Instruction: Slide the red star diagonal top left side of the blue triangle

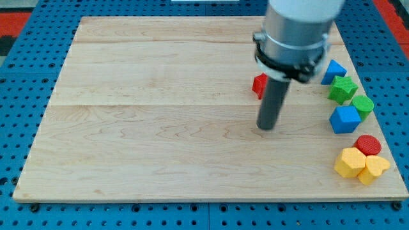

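No pincer here, just my tip (266,127) sitting below the half-hidden red star (259,84). Looks light, rigid, slidey; I'd shove its left face toward the blue triangle (332,71).

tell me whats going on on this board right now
A robot arm with a dark rod is working on a wooden board. My tip sits just below the red star, which is partly hidden behind the rod. The blue triangle lies to the view's right of the star, beside a green block, another green one and a blue cube. A red cylinder and two yellow blocks cluster at bottom right.
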